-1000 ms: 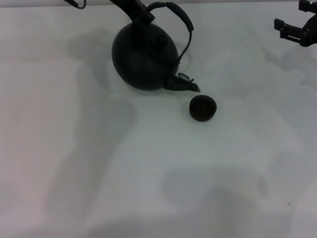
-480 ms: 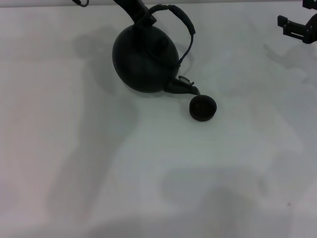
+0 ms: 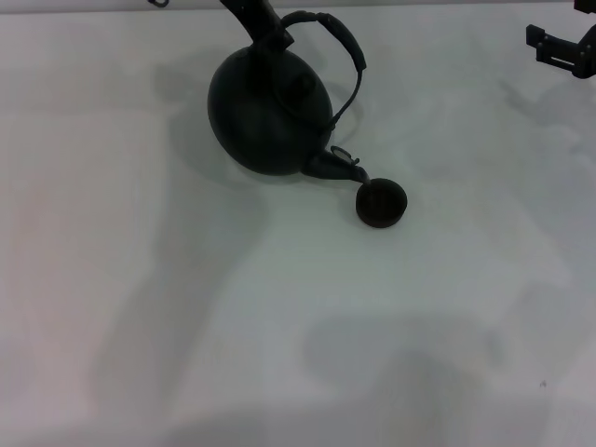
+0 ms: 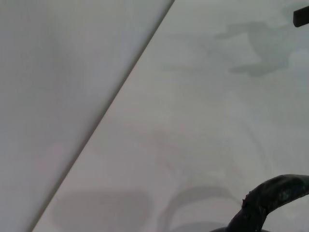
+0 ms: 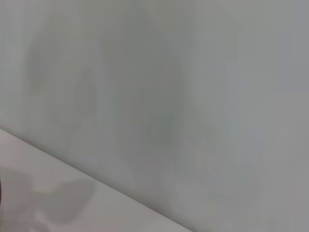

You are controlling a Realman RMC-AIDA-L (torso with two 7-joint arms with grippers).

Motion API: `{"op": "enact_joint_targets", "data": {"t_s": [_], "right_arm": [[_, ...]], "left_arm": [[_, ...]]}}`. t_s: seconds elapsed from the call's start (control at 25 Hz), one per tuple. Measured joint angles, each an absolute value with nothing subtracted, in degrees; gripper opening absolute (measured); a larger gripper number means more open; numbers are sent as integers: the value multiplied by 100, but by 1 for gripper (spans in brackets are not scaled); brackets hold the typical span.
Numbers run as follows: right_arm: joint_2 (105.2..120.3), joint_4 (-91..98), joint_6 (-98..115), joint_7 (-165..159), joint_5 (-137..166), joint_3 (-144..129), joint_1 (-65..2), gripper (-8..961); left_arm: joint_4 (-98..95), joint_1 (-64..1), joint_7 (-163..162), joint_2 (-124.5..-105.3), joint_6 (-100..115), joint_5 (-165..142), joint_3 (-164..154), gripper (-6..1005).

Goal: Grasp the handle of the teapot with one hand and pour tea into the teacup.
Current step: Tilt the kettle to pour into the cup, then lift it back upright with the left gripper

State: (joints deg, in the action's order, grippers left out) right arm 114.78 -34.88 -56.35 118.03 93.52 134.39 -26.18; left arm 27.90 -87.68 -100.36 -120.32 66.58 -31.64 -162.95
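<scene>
Teapot (image 3: 268, 110) tilts, spout over teacup (image 3: 381, 202); left tool (image 3: 272, 37) grips handle (image 3: 340, 42).

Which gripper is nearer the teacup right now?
Left. The left gripper is at the handle of the teapot, whose spout is over the teacup. The right gripper sits far off at the table's back right.

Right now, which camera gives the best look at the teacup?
The head view. It shows the whole teacup on the white table, right at the tip of the tilted teapot spout. The left wrist view shows only a piece of the handle, no cup. The right wrist view shows no cup either.
</scene>
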Motion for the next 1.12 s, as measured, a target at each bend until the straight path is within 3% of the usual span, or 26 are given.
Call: {"op": "enact_joint_targets", "data": {"t_s": [1.12], "right_arm": [[11478, -3489, -5521, 11810, 9272, 13438, -2654, 828]], "left_arm": [[2611, -9140, -10359, -12022, 6558, -3690, -16295, 167]]}}
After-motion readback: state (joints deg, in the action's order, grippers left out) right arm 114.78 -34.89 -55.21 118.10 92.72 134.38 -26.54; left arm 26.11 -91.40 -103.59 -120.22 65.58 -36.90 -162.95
